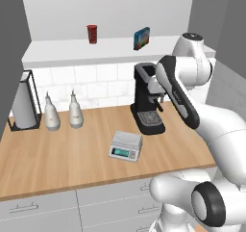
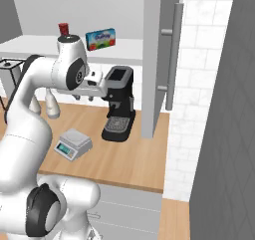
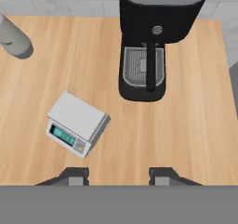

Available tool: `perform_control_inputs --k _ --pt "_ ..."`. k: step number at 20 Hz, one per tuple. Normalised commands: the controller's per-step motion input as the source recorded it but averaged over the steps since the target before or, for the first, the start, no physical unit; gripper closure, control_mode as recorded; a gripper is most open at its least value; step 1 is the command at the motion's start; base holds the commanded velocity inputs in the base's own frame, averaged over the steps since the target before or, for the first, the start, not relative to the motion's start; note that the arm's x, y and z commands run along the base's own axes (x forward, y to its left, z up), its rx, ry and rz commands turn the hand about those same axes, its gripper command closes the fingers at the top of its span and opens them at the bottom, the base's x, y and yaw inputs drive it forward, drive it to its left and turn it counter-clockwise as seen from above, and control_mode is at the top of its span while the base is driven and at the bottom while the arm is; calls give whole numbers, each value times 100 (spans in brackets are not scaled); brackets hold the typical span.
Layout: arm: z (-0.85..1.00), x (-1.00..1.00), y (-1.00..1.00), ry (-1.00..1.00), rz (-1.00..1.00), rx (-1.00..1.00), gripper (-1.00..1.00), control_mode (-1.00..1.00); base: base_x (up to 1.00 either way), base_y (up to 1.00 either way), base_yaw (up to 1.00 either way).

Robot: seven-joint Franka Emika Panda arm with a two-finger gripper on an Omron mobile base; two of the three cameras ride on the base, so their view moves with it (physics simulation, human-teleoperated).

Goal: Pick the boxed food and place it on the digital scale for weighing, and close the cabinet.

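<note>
— Wood-topped counter (image 1: 57,159) under the open shelf was seen; what had been done?

— Nothing, it was judged. The small blue box with red and green patches (image 1: 141,38) was left standing on the shelf of the light-grey wall cabinet (image 2: 152,60), whose door stood open. The light-grey square-topped scale (image 3: 76,123) was bare (beside the black coffee machine (image 1: 148,98)).

— And the gripper (image 3: 120,175)?

— Parted, nothing held, above the counter.

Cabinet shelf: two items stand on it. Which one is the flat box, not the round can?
The boxed food, blue with red and green patches, standing right of the red can on the cabinet shelf, above the coffee machine.
</note>
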Motion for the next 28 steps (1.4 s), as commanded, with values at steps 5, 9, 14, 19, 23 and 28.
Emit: perform_control_inputs --k 5,9,14,19,23,28 --pt "2 -34 4 -10 1 0 -100 -100 0 0 0" --pt "1 -54 32 -24 1 0 -100 -100 0 0 0" --pt "46 -19 40 -20 -2 -1 -100 -100 0 0 0" --pt "57 -1 15 -8 -7 0 -100 -100 0 0 0" --pt "42 -1 4 -9 -7 0 -100 -100 0 0 0" --pt "26 0 1 -5 -4 0 -100 -100 0 0 0"
